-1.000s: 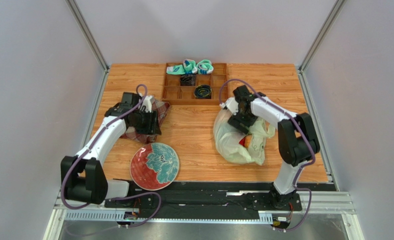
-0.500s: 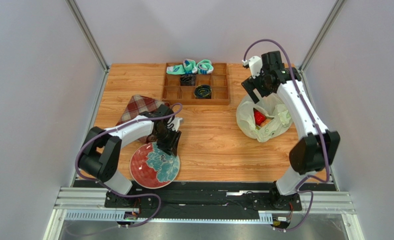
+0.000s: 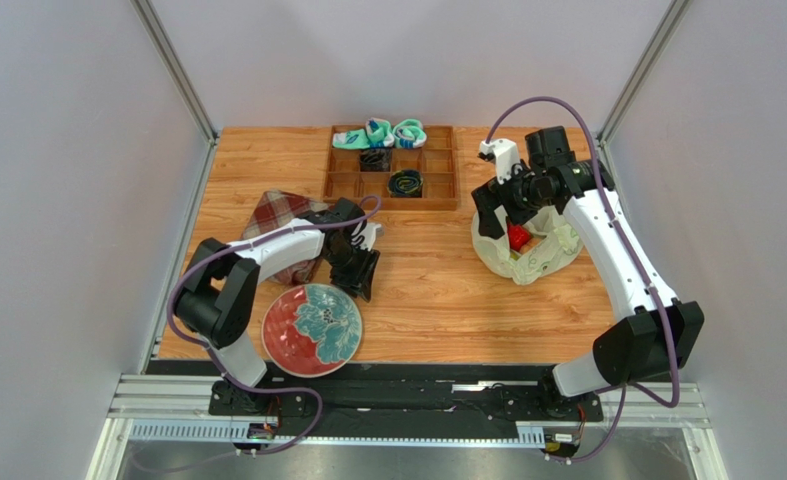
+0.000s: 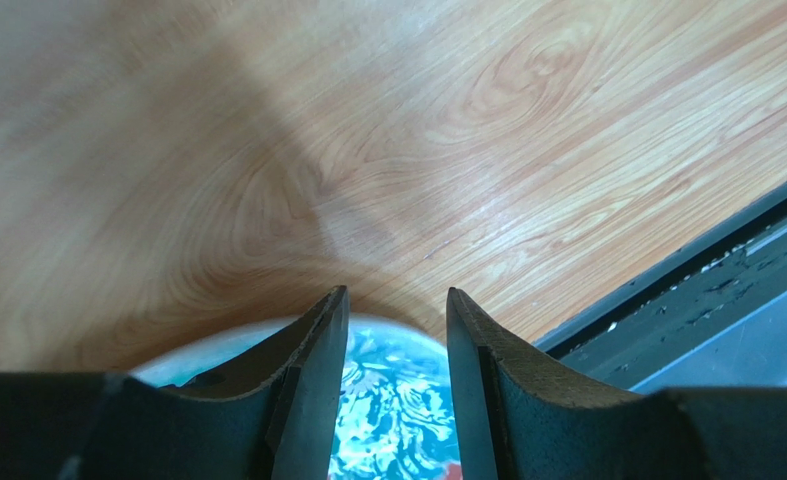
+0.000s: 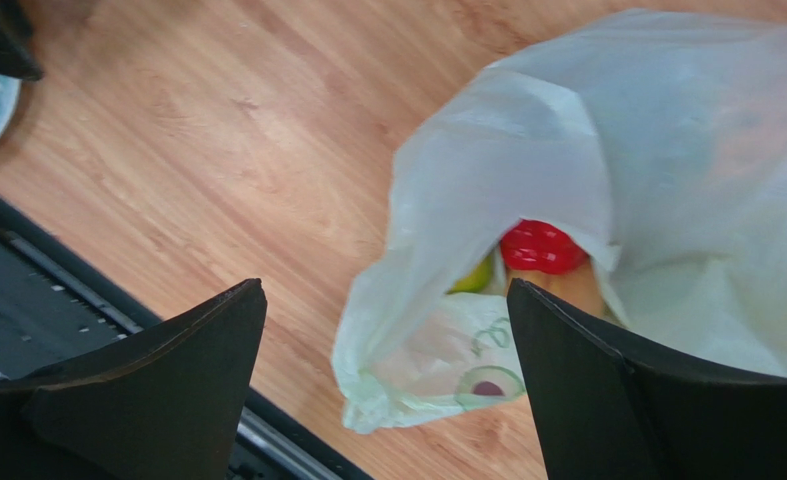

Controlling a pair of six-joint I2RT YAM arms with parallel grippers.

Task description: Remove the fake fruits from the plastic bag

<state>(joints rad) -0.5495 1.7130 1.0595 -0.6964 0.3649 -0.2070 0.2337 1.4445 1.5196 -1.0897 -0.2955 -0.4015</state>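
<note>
Gaping right pincer (image 5: pixel 385 285) hovers by plastic bag (image 5: pixel 667 130) edge, seemingly apart.

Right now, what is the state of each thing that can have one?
Translucent cream-white plastic bag, mouth open.
Glossy red plastic fruit, inside the bag.
Left gripper, partly open, empty.
Right gripper, wide open, empty.
Round red-and-teal flowered plate, empty.
Red-and-white plaid cloth, rumpled.

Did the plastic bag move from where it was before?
Yes. The plastic bag went right and a little farther back: it used to reach under the wooden tray's right end, and now it sits wholly right of it.
</note>
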